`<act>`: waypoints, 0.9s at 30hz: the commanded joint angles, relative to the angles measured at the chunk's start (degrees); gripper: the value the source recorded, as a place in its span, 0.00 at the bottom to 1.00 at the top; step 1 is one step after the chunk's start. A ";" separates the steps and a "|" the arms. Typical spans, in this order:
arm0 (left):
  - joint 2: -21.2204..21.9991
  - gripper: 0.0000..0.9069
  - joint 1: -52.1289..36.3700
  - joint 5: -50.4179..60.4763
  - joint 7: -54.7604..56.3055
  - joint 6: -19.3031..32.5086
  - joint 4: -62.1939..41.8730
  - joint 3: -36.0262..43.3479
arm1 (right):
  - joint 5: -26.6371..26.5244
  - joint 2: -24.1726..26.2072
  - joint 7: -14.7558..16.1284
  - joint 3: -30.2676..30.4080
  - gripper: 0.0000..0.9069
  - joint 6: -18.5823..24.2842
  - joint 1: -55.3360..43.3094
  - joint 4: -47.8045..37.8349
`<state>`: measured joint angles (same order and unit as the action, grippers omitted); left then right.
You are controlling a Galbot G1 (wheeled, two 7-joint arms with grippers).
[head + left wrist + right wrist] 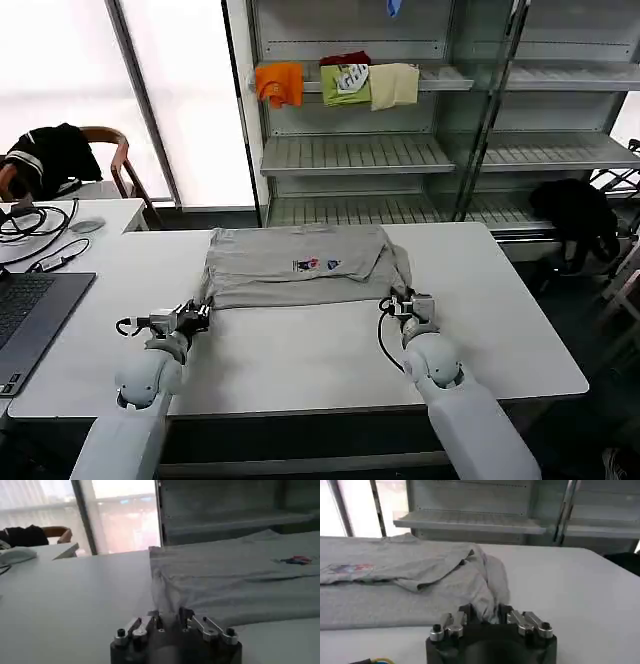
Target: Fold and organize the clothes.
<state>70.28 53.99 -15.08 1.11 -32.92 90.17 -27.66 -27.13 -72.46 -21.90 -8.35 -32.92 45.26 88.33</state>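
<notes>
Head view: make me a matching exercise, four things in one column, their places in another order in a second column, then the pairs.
Things:
1. grey shirt
2. left gripper
3. right gripper
4. laptop

Places:
A. robot's left table edge
B. shirt's near right corner
C. spread across the white table
D. shirt's near left corner

Pairs: 1-C, 2-D, 3-B, 4-A

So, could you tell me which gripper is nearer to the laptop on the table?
Left. The left gripper pinches the shirt's near-left corner, a short way across the table from the laptop. The right gripper grips the near-right corner, farther away.
</notes>
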 commanded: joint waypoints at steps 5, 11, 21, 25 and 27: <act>-0.09 0.02 1.96 0.16 0.22 -0.19 3.53 -0.49 | -0.43 0.64 -0.24 -0.83 0.00 -0.27 2.31 6.63; -0.67 0.02 4.93 -0.26 0.40 -0.19 8.83 -1.33 | -0.40 1.32 -0.78 -1.62 0.00 -0.28 4.77 11.78; -0.53 0.02 15.31 -0.69 0.61 -0.17 23.23 -2.95 | -0.09 1.80 -2.74 -3.81 0.00 -0.26 14.60 23.17; -1.13 0.02 19.91 -1.04 0.65 -0.13 28.63 -3.72 | -0.23 2.51 -3.59 -4.63 0.00 -0.22 18.26 27.01; -1.37 0.02 22.24 -1.06 0.64 -0.12 30.53 -4.23 | -0.29 3.15 -3.64 -4.86 0.00 -0.18 20.23 28.95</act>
<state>69.27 65.10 -15.88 1.80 -33.30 106.27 -30.74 -27.47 -70.06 -24.64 -12.26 -33.27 57.93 108.16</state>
